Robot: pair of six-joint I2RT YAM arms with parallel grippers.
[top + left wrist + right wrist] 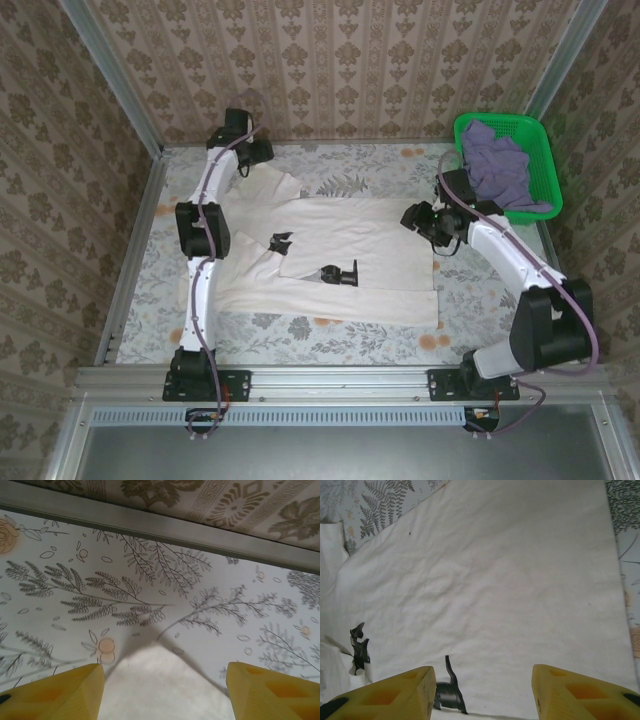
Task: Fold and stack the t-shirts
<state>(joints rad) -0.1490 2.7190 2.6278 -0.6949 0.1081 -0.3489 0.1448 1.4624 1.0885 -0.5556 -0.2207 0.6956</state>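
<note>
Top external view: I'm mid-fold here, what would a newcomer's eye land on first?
The cream-white t-shirt dominates, spread across the middle of the table with its small black print showing. Next comes the bright green basket at the far right corner, with the lavender t-shirt crumpled inside. Both claws are open: the left claw over a corner of the cream shirt at the far left, the right claw over that shirt's right side.

Cream shirt [340, 255], lavender shirt [500, 165], green basket [540, 150]
</note>
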